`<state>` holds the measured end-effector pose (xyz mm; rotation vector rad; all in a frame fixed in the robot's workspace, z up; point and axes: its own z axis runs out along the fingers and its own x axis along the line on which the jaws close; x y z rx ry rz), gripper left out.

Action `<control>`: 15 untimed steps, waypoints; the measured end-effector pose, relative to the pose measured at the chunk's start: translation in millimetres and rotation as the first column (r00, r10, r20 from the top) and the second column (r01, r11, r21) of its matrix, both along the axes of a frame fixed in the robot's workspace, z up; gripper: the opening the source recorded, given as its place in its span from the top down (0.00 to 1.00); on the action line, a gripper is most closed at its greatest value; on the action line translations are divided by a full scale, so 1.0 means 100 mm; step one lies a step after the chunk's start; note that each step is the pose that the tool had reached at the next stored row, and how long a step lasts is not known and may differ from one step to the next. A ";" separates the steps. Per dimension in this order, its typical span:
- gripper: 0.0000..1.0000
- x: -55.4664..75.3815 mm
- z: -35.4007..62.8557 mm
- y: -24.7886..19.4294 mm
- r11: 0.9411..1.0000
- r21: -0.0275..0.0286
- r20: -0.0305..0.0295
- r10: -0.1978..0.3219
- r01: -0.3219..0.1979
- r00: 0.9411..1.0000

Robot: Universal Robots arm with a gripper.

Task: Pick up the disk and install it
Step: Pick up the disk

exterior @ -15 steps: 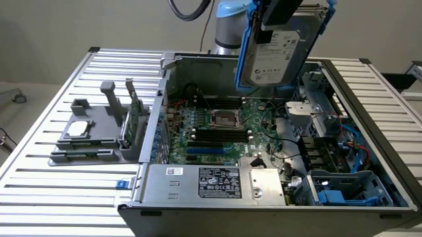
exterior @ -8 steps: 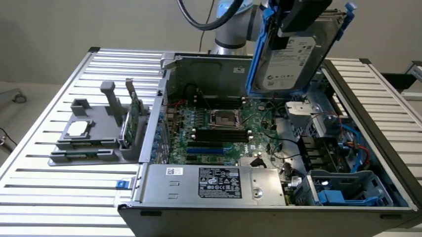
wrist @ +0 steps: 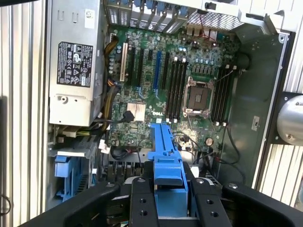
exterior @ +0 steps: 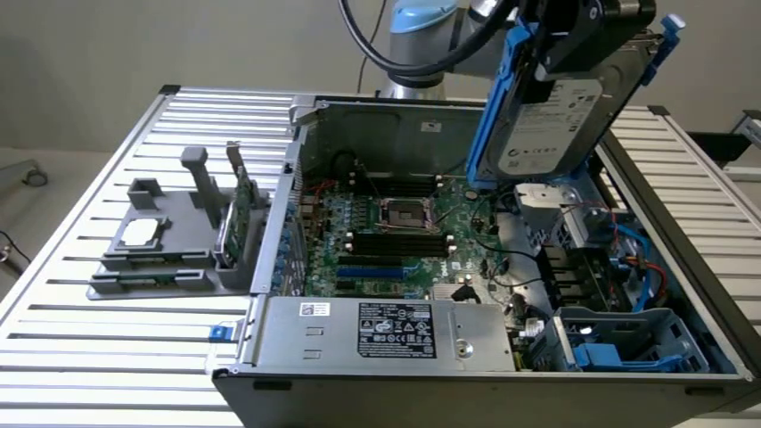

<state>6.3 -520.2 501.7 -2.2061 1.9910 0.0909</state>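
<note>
Pinching the disk point(exterior: 550, 120) by its blue carrier point(wrist: 164, 151), the pincer point(wrist: 165, 191) holds it steeply tilted, label outward, in the air above the motherboard point(exterior: 393, 232) of the open computer case point(exterior: 369, 120) on the desk point(exterior: 95, 357).

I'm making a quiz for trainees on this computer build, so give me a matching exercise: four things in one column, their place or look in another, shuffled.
1 disk
2 grey stand
3 power supply
4 drive cage

A blue plastic, in a corner of the case
B on the slatted table
C gripped by the hand, above the case
D silver box, printed label

Pairs: 1-C, 2-B, 3-D, 4-A
</note>
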 end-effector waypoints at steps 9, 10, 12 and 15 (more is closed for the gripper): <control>0.67 0.23 0.000 -0.170 1.000 0.004 0.000 0.000 0.000 1.000; 0.67 0.26 0.000 -0.189 1.000 0.004 0.000 0.000 0.000 1.000; 0.67 0.31 0.000 -0.227 1.000 0.004 0.000 0.000 0.000 1.000; 0.67 0.36 0.000 -0.277 1.000 0.004 0.000 0.000 0.000 1.000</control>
